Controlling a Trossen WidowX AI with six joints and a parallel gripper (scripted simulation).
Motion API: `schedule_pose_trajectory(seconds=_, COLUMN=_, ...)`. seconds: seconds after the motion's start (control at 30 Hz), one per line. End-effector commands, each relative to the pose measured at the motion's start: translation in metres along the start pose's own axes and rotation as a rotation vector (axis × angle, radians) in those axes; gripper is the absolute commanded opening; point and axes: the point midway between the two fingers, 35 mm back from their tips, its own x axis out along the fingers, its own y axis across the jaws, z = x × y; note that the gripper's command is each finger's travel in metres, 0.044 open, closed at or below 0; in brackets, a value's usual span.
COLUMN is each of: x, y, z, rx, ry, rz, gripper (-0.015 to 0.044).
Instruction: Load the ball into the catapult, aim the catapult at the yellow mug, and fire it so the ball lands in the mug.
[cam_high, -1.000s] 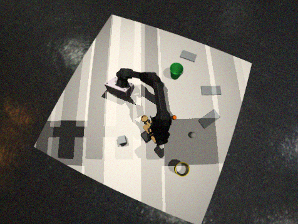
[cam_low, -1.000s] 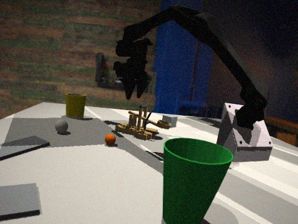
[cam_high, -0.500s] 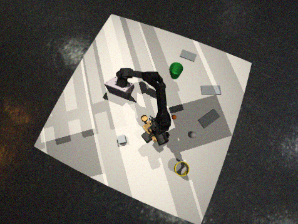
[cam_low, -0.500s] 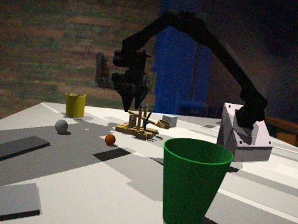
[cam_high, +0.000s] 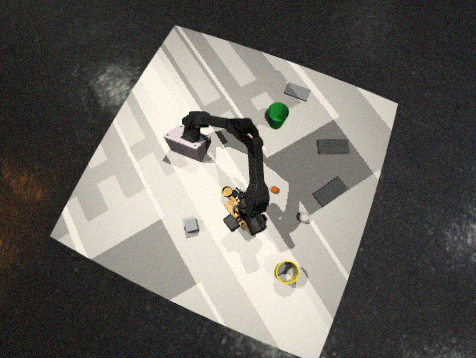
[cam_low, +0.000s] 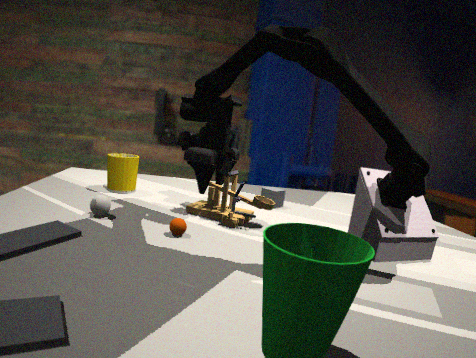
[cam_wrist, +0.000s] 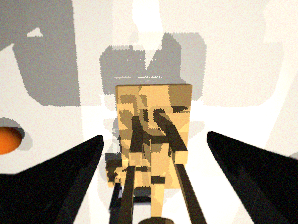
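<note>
The wooden catapult (cam_high: 231, 204) (cam_low: 223, 206) (cam_wrist: 154, 112) stands mid-table, its spoon cup (cam_high: 227, 191) (cam_low: 263, 202) looking empty. My gripper (cam_high: 243, 224) (cam_low: 214, 181) (cam_wrist: 155, 138) is open and empty. It hangs low over the catapult, with one finger on each side of the frame. The orange ball (cam_high: 274, 189) (cam_low: 178, 226) (cam_wrist: 9, 140) lies on the table beside the catapult, apart from the fingers. The yellow mug (cam_high: 287, 272) (cam_low: 122, 172) stands upright some way beyond the catapult's base end.
A green cup (cam_high: 277, 114) (cam_low: 310, 290) stands upright, and a whitish ball (cam_high: 303, 217) (cam_low: 100, 205) lies near the mug. Flat grey slabs (cam_high: 332, 146) (cam_high: 329, 191) (cam_high: 297, 91) (cam_low: 35, 237) and a small grey cube (cam_high: 191, 225) (cam_low: 273, 196) lie around. The arm's base block (cam_high: 187, 141) (cam_low: 395, 225) also stands on the table.
</note>
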Motion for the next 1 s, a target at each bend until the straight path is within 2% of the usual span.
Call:
schedule_pose_trajectory(seconds=0.0, x=0.009, y=-0.001, z=-0.002, rx=0.010, ry=0.006, rz=0.006, gripper=0.0440)
schedule_pose_trajectory(seconds=0.43, x=0.024, y=-0.001, z=-0.003, rx=0.010, ry=0.007, rz=0.007, gripper=0.0440)
schedule_pose_trajectory(seconds=0.8, x=0.021, y=0.000, z=-0.002, rx=0.000, ry=0.004, rz=0.002, gripper=0.0151)
schedule_pose_trajectory(seconds=0.97, x=0.021, y=0.000, z=-0.002, rx=0.000, ry=0.004, rz=0.002, gripper=0.0118)
